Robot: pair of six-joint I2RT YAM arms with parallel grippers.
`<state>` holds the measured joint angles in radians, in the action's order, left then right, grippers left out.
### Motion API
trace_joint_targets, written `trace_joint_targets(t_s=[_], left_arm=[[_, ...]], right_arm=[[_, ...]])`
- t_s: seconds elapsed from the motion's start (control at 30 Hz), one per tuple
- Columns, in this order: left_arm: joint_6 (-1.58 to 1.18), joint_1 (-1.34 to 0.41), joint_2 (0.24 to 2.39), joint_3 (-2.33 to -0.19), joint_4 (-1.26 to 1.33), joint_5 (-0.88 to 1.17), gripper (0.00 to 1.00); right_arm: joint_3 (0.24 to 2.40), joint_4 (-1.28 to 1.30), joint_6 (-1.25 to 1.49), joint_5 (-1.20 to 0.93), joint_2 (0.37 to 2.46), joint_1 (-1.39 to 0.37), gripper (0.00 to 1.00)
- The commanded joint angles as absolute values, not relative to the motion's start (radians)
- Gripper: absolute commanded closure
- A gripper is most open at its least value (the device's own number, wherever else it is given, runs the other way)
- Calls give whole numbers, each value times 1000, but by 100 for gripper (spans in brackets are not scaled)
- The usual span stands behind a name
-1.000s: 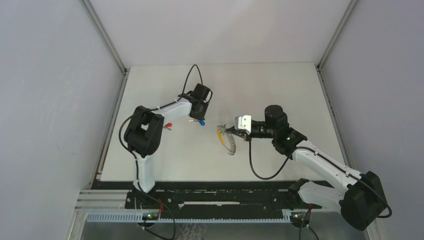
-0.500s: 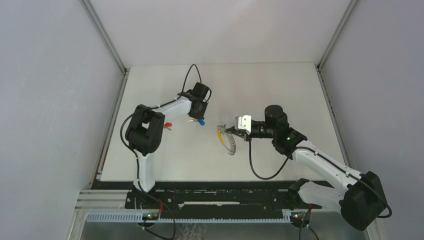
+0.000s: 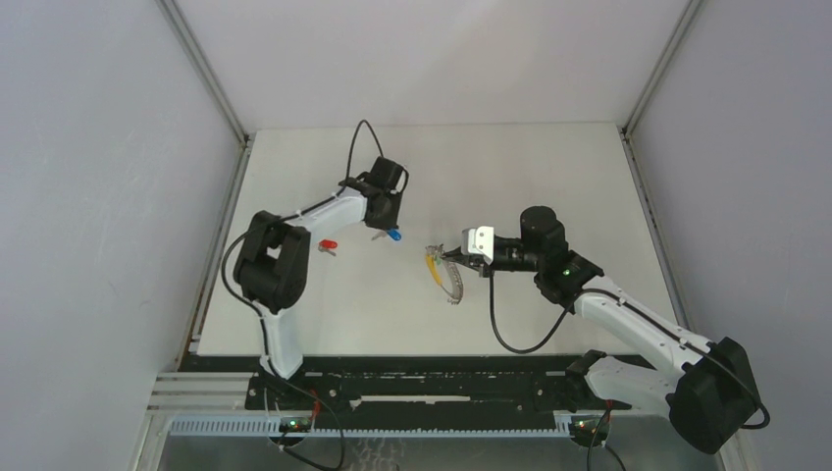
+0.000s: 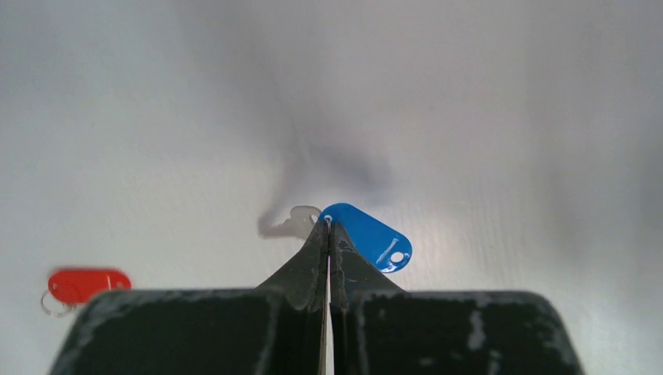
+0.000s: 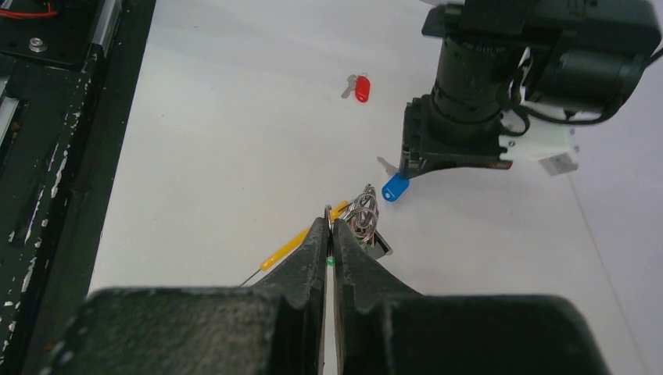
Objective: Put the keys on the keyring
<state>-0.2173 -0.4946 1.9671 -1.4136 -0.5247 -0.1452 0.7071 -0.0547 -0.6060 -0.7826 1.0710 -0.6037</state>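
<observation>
White table w/ grey walls round it, seen from above: my left claw is out over the left-centre, tips down at the blue key; the red key lies on the table nearer the left edge, well apart from both claws. My right claw reaches in from the right, tips at the keyring, approx. mid-table. Left wrist cam: left claw clenched, fingertips pinching the blue key right where blue head meets silver blade; can't tell if it's off the surface. Red key is flat on the table, far left. Right wrist cam: right claw clenched on the keyring's thin wire at the very tips, bead chain bunched just right of them, yellow tab trailing down-left. Blue key sits just beyond, near the keyring but not touching it.
</observation>
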Motion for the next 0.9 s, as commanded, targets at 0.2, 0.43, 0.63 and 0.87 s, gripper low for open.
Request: trace_joint_targets(t_s=[0.2,0.43,0.63,0.87], left_arm=[[-632,-491,1530,-1124,-491,-133,100],[-749,-523,1312,-920,-501,-123,100],[-770,-433,1314,-832,-501,22,100],[-978,-422,1345,-727,-336,97,100]], right_arm=[[707,-77,-611,-782,998,-612,100],[707,-78,-613,-786,991,-619,100],[707,-72,-613,-783,974,-625,100],[707,-76,-612,-785,984,-630,100]])
